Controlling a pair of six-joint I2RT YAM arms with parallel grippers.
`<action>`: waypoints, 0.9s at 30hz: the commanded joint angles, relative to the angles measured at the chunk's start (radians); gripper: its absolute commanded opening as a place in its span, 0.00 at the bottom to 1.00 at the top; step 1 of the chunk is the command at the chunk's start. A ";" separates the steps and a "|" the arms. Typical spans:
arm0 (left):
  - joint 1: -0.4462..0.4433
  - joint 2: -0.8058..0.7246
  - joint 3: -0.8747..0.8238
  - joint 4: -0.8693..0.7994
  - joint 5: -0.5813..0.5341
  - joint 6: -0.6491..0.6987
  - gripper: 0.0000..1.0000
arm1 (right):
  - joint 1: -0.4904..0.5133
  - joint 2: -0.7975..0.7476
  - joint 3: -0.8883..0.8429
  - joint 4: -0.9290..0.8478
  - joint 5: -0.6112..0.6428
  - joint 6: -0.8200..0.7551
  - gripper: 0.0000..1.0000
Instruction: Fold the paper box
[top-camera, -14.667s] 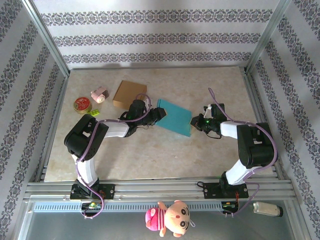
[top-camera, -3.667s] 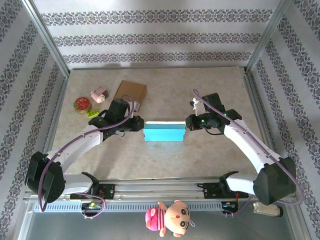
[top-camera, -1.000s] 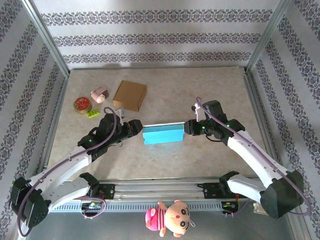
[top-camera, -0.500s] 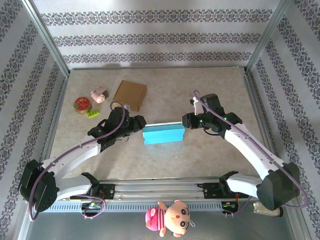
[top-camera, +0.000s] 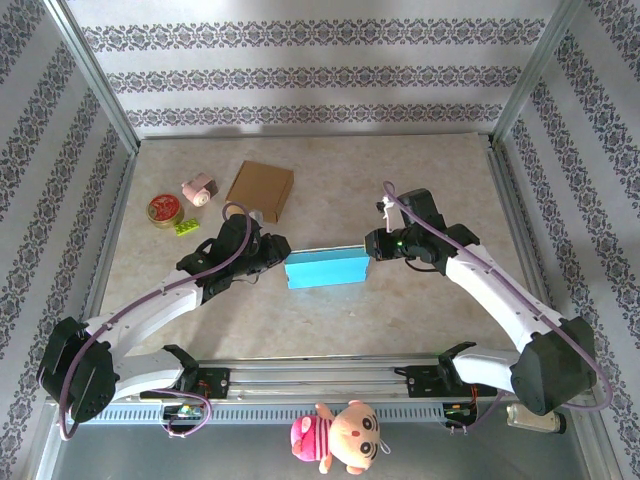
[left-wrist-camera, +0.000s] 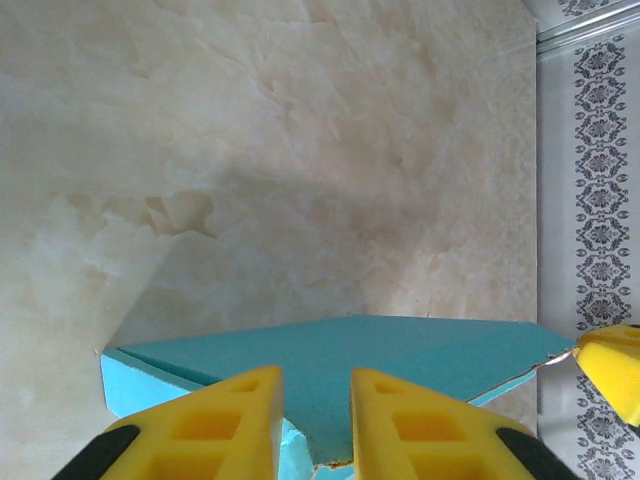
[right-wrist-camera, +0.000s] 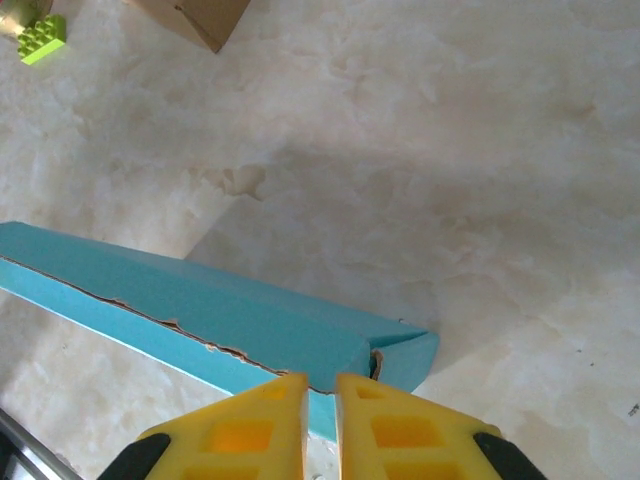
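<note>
We see the paper box (top-camera: 325, 268), smooth matte teal card folded into a long, flattish wedge with a ragged seam, mid-table over the mottled beige stone-look table (top-camera: 400, 180), between the two arms. The right gripper (right-wrist-camera: 320, 385), its fingers yellow moulded plastic, is pinched onto the box's right end. The left gripper (left-wrist-camera: 315, 385) straddles the left end with a narrow gap; we cannot tell whether it grips. Far left lie a plain brown cardboard box (top-camera: 260, 190) and a round red tin (top-camera: 164, 209), its lid print too small to read.
</note>
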 joint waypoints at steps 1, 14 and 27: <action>-0.009 0.001 -0.027 0.018 0.019 -0.011 0.21 | -0.003 -0.012 -0.029 -0.008 -0.021 -0.007 0.15; -0.011 -0.027 -0.081 -0.002 0.009 -0.013 0.19 | 0.001 -0.030 -0.074 -0.018 -0.013 -0.015 0.15; -0.012 -0.041 -0.165 -0.004 0.025 -0.011 0.26 | -0.003 -0.048 -0.092 -0.003 0.012 -0.020 0.20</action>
